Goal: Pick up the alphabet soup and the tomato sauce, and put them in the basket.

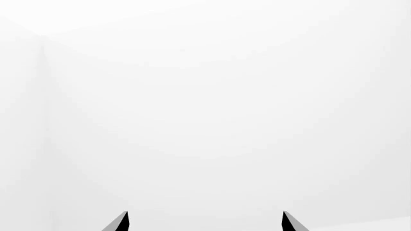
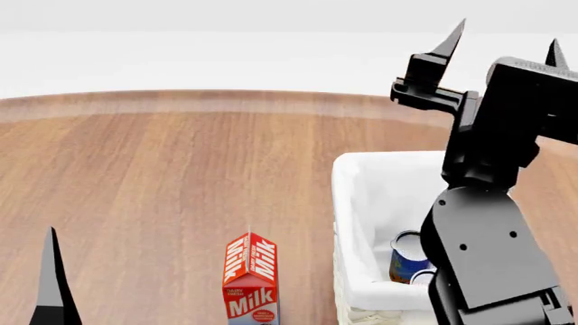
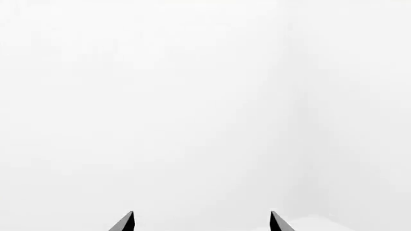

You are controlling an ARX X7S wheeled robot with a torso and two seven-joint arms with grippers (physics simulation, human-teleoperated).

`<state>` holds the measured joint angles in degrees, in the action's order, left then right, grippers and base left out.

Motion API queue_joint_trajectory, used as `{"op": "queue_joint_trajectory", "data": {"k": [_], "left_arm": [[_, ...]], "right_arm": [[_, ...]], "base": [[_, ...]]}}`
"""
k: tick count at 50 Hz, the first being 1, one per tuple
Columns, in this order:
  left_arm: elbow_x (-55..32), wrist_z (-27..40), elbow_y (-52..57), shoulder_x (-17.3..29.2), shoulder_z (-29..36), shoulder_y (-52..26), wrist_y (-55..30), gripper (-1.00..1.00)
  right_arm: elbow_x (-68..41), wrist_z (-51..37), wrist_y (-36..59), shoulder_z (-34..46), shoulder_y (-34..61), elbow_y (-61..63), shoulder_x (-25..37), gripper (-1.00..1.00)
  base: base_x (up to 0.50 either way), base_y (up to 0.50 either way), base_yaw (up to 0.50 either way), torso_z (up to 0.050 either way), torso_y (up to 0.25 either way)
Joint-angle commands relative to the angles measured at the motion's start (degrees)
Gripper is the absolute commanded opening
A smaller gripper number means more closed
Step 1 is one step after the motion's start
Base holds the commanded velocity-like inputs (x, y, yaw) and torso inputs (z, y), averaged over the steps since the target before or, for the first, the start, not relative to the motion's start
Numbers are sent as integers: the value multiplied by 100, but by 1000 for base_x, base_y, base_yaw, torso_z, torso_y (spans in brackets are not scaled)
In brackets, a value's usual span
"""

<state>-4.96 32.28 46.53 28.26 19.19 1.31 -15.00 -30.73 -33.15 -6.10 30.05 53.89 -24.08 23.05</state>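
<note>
Head view first: the right gripper is raised high, fingertips pointing up and away, jaws spread apart with nothing between them. Well below those jaws sits the basket, and inside it, down against the near wall, the alphabet soup shows its blue label and pale top. Just beside it a second pale rim peeks out from behind the right arm; that could be the tomato sauce, but its label is hidden, so I cannot tell.

Right wrist view agrees: two dark tips wide apart, only blank white beyond them. Left wrist view, same story for the left gripper: tips parted, empty, facing a bare wall. In the head view only one left fingertip pokes up, low and far from the basket.

A milk carton stands on the table, well clear of both sets of jaws.

My read: the soup is delivered, both hands free. If that hidden can is the sauce, the job looks finished.
</note>
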Motion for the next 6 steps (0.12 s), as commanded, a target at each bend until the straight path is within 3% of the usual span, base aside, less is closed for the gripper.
{"op": "queue_joint_trajectory", "data": {"k": [1,6], "left_arm": [[-7,10,19,9,3,-7,-12,100],[-8,20,23,17,-1,5,-6,100]], "right_arm": [[911,-816,-522,21,-170,825,220,100],[1291,-1050,-611,78,-219,1115,315,100]], "base": [[0,0,0,0,0],[0,0,0,0,0]]}}
